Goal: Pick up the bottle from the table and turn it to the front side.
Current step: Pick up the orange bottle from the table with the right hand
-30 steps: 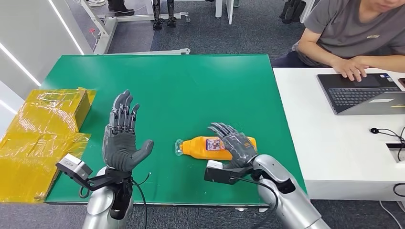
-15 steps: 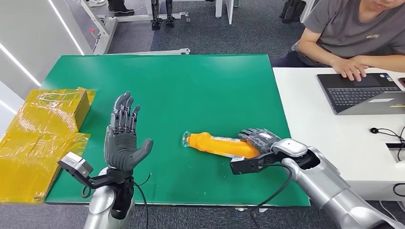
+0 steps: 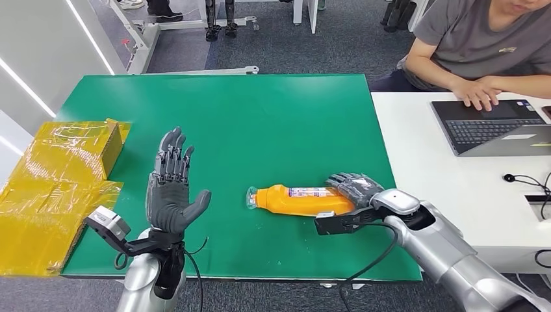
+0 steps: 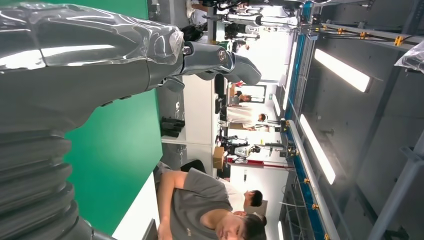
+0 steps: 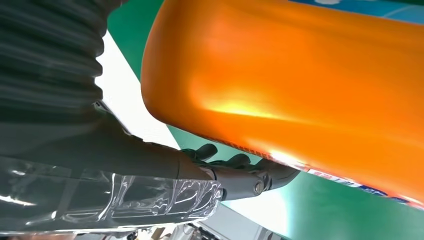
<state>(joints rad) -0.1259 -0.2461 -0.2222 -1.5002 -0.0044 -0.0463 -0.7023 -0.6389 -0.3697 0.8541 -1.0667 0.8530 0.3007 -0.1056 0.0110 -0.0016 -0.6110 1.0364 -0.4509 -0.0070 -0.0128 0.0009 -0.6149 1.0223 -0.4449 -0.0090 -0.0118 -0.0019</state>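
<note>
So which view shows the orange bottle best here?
The head view: the whole orange bottle lies on the green table, label visible, the right hand open at its base. The right wrist view gives a close-up of its orange side, and the left wrist view looks elsewhere.

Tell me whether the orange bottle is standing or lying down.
Lying down. The orange bottle lies on its side over the green table, cap toward the left robot hand, base toward the right robot hand.
</note>
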